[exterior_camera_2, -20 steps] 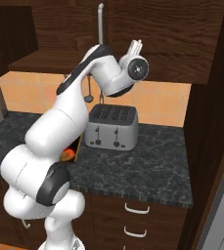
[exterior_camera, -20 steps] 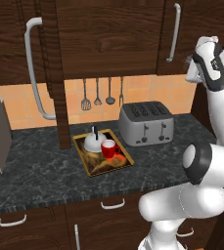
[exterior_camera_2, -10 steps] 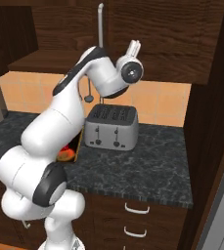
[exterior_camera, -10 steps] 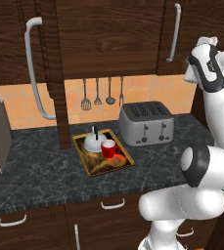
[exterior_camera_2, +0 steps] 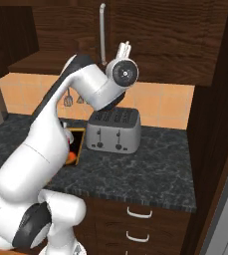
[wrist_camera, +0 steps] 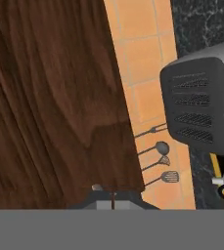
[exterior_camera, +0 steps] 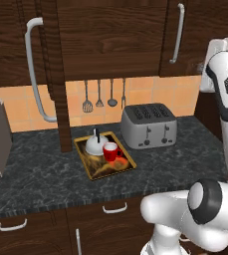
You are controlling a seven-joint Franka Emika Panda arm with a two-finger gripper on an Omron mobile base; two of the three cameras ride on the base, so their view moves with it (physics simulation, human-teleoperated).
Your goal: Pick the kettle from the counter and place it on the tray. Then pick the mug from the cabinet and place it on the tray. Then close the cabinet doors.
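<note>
Left base view: kettle [exterior_camera: 94, 145] and mug [exterior_camera: 110, 151] touching on tray [exterior_camera: 127, 164].

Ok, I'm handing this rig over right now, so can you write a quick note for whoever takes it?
Gripper: raised at the upper cabinet, facing a closed wood door panel; whether it is open or shut cannot be told.
Kettle and mug: both stand on the tray, which lies on the counter left of the toaster.
Done: both placements.
Left: the left cabinet door still swings out over the counter; the right door looks shut. Close the left one.
</note>
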